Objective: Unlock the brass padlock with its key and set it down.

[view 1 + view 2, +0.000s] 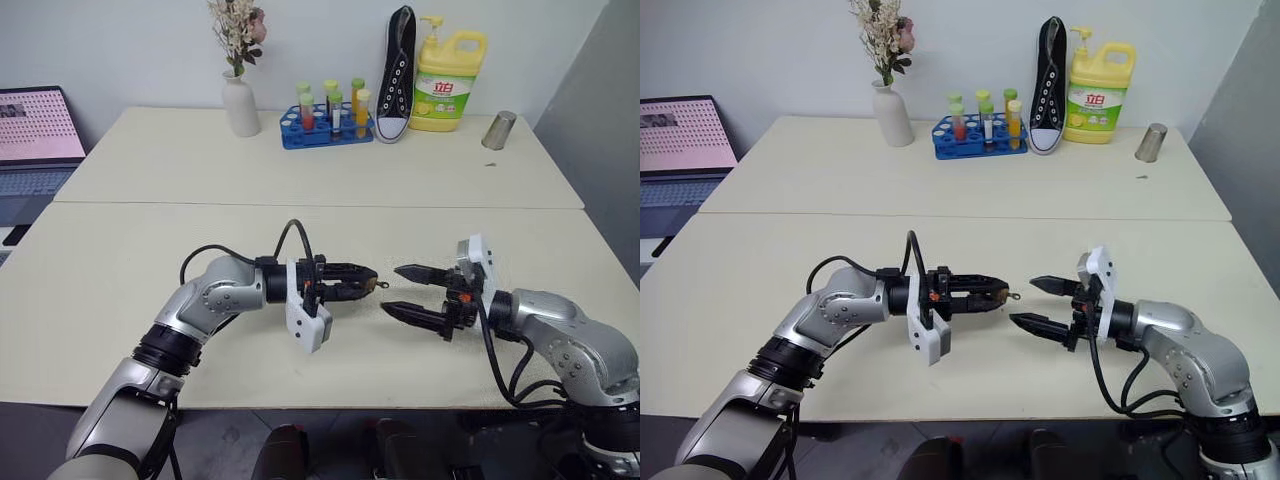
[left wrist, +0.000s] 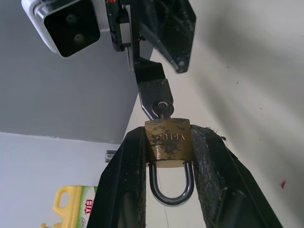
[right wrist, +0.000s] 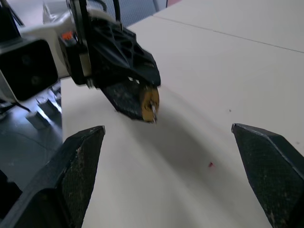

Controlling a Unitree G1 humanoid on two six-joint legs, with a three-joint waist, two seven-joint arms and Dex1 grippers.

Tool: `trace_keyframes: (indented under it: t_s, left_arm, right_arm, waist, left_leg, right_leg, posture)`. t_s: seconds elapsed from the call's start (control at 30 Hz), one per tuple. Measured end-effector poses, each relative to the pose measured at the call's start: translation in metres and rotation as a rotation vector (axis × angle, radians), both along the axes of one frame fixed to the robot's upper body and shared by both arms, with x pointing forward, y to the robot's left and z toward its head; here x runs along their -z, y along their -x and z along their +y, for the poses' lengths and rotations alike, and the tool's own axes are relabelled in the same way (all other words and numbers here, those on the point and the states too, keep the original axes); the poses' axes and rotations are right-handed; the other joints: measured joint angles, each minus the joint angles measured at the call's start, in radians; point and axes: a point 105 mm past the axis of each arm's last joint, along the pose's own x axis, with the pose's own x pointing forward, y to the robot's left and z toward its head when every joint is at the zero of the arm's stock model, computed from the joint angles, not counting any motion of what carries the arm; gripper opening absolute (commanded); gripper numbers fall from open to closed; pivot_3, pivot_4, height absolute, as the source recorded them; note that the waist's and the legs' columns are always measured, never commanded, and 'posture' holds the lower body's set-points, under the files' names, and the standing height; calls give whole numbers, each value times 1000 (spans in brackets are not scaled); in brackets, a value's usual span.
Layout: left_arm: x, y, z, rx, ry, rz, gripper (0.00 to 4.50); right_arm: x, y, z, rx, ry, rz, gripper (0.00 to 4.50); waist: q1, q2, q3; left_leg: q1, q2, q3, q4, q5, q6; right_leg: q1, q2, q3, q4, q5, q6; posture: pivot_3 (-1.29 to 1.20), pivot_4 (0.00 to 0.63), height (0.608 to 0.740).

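Above the pale cream table [image 1: 120, 300], the left gripper [image 1: 362, 282] is clenched on the tiny golden-brass padlock [image 2: 168, 143], its black fingers [image 2: 128, 185] pinching the body from both sides while the thin silvery U-shaped shackle [image 2: 171, 187] points back toward the wrist, apparently closed. Out of the padlock's far end juts the small metal key [image 2: 163, 108], its ringed head aimed at the opposite arm. To the right of the padlock, facing it a little apart, the right gripper [image 1: 412, 292] hangs released, empty, its two black fingers [image 3: 76, 166] spread wide. The step in hand looks like the unlocking: the lock is presented, the key apparently seated. The next move likely calls for the right gripper to close in level with the padlock, pinch the key's head squarely, and twist without dragging the lock from the left grip.
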Motion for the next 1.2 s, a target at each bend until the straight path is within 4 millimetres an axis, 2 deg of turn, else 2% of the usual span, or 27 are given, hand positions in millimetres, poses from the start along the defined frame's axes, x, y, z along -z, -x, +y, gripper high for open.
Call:
trace_keyframes:
  t_s: [0.3, 0.37, 0.43, 0.63, 0.77, 1.07, 1.2]
  left_arm:
    - [1, 0, 3, -7, 1, -18, 967]
    - [1, -1, 3, -10, 3, -18, 967]
    - [1, -1, 3, -11, 7, -20, 967]
    - [2, -1, 4, -17, 2, -17, 967]
    - [1, 0, 4, -12, 1, -22, 967]
    - [1, 2, 4, -5, -5, -32, 967]
    - [1, 2, 7, -3, -9, -51, 967]
  right_arm:
    - [-6, 0, 7, -51, -5, 26, 4500]
    - [-5, 0, 7, -51, -4, 30, 4126]
    - [-5, 0, 7, -51, -5, 35, 3593]
    - [-1, 0, 7, -57, 1, 53, 1341]
    - [0, -1, 6, -57, 4, 58, 18]
    - [1, -1, 6, -72, 8, 76, 0]
    - [-2, -7, 7, -118, -12, 182, 0]
  waist:
    - [0, 0, 0]
    - [0, 0, 0]
    - [0, 0, 0]
    - [0, 0, 0]
    - [0, 0, 0]
    - [0, 0, 0]
    - [-5, 0, 0]
  left_leg:
    - [0, 0, 0, 0, 0, 0]
    - [0, 0, 0, 0, 0, 0]
    - [0, 0, 0, 0, 0, 0]
    - [0, 0, 0, 0, 0, 0]
    - [0, 0, 0, 0, 0, 0]
    - [0, 0, 0, 0, 0, 0]
    - [0, 0, 0, 0, 0, 0]
  right_leg:
    - [0, 0, -1, 0, 0, 0]
    - [0, 0, -1, 0, 0, 0]
    - [0, 0, -1, 0, 0, 0]
    - [0, 0, -1, 0, 0, 0]
    - [0, 0, -1, 0, 0, 0]
    - [0, 0, -1, 0, 0, 0]
    - [0, 0, 0, 0, 0, 0]
  posture:
    - [0, 150, 740]
    - [0, 150, 740]
    - [0, 150, 740]
    - [0, 150, 740]
    - [0, 150, 740]
    - [0, 150, 740]
    - [0, 150, 740]
